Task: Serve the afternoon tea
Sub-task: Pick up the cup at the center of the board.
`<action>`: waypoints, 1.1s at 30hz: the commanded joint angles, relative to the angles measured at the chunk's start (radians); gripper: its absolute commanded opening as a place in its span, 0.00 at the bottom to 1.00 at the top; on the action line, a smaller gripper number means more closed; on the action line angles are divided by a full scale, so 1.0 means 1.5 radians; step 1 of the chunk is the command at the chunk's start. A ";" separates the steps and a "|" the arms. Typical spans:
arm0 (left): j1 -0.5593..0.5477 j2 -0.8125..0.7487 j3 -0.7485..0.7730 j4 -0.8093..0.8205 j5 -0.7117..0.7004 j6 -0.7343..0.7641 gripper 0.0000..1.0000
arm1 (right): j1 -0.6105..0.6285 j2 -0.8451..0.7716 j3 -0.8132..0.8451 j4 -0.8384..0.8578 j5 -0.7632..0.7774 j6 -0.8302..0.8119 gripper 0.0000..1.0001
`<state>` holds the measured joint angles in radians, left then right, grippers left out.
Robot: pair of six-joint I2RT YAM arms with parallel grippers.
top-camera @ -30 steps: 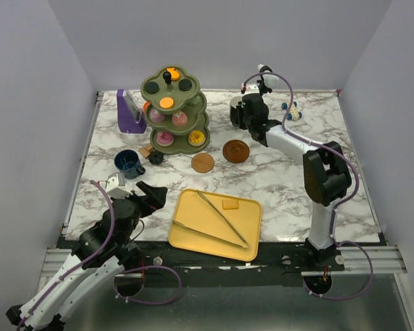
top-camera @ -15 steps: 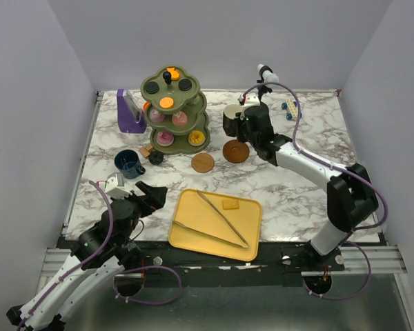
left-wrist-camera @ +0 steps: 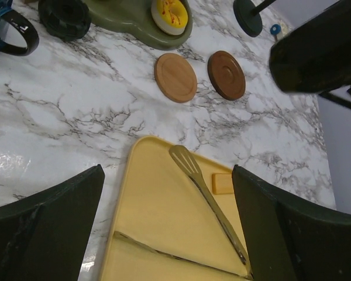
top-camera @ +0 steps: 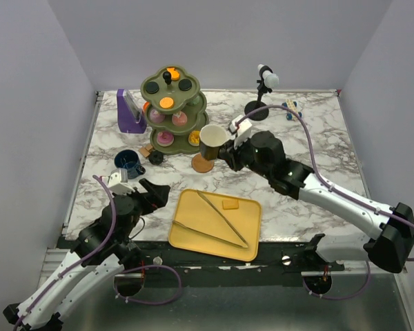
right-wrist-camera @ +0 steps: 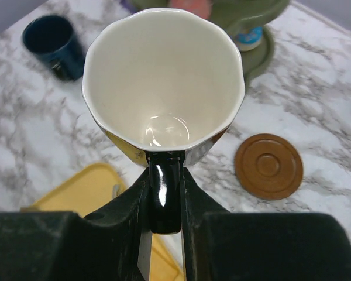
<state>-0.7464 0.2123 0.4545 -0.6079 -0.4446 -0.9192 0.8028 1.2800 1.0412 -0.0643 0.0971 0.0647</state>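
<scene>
My right gripper (top-camera: pixel 228 153) is shut on the handle of the black cream-lined mug (top-camera: pixel 212 141) and holds it above the table, over the light brown coaster (top-camera: pixel 202 165). In the right wrist view the mug (right-wrist-camera: pixel 164 88) is empty, its handle pinched in my gripper (right-wrist-camera: pixel 164 190), and the dark brown coaster (right-wrist-camera: pixel 268 166) lies to its right. The olive-green three-tier stand (top-camera: pixel 174 110) with doughnuts and cupcakes is at the back left. The dark-blue mug (top-camera: pixel 127 163) stands left of it. My left gripper (top-camera: pixel 155 193) is open and empty beside the yellow tray (top-camera: pixel 248 219).
The tray holds metal tongs (top-camera: pixel 217 219) and a yellow biscuit (top-camera: pixel 230 204). A purple wedge holder (top-camera: pixel 130 112) is at the back left, and a black stand with a white ball top (top-camera: pixel 264 86) at the back. Small toys (top-camera: pixel 290 107) lie at the back right, and a black doughnut (top-camera: pixel 156 157) lies near the blue mug.
My right arm has carried the black mug from the back, near the ball-topped stand, forward and left to above the light coaster. The left arm has barely moved.
</scene>
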 commanded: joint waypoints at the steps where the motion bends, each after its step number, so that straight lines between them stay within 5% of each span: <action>1: 0.005 0.012 0.064 0.026 0.037 0.063 0.99 | 0.071 -0.054 -0.042 -0.013 -0.046 -0.100 0.01; 7: 0.005 0.041 0.130 0.087 0.176 0.199 0.99 | 0.129 -0.141 -0.115 0.010 -0.042 -0.165 0.01; 15: 0.007 0.290 0.272 0.011 0.360 0.275 0.95 | 0.164 -0.141 -0.123 0.021 -0.014 -0.202 0.01; 23: 0.011 0.386 0.314 0.021 0.384 0.299 0.92 | 0.203 -0.157 -0.126 0.014 0.019 -0.213 0.01; 33: 0.023 0.458 0.349 -0.013 0.350 0.310 0.74 | 0.222 -0.148 -0.123 0.013 0.041 -0.215 0.01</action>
<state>-0.7212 0.8799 0.9520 -0.5938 0.0872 -0.4744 1.1179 1.0813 0.8417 -0.1375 0.1120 -0.2375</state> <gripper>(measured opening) 0.800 0.271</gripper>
